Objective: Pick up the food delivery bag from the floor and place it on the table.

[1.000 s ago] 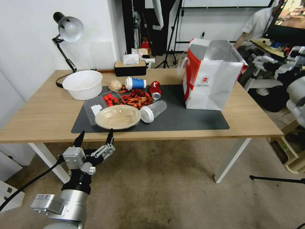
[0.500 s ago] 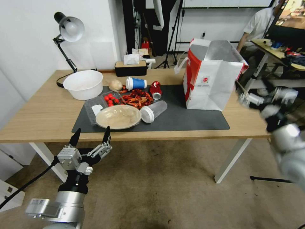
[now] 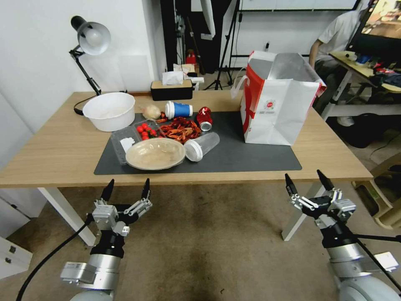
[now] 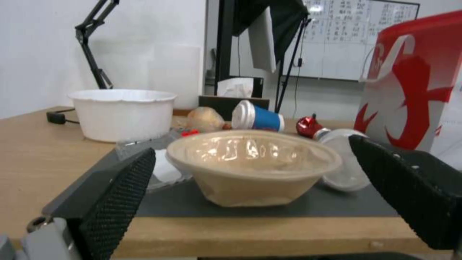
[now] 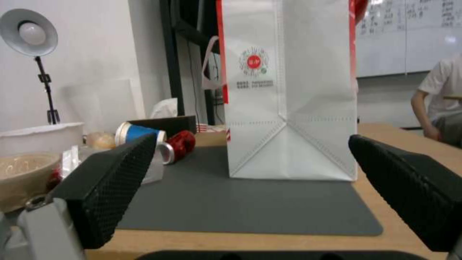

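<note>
White paper, red side panels: the food delivery bag (image 3: 279,100) stands upright on the table (image 3: 50,154), on the right end of the dark grey mat (image 3: 250,156), its foil-lined mouth open upward. By the look of it the placing is done; nothing of the task lies on the floor (image 3: 209,246).

Left gripper (image 3: 127,189) hangs in front of the table's front edge toward the left corner, fingers spread, empty. Right gripper (image 3: 307,179) hangs in front of the front edge near the right corner, fingers likewise spread and empty.

Risks, as I judge them: the bag is tall and light and could tip if an arm moving in catches the table edge or brushes its side. The right gripper sits close to the front edge of the top, so a careless move could knock it.

Room: the mat's left half is crowded with a tan bowl (image 3: 155,153), a clear cup (image 3: 201,146), a red can (image 3: 204,118) and a white tub (image 3: 109,110). Bare wood runs along the front edge and both ends.
</note>
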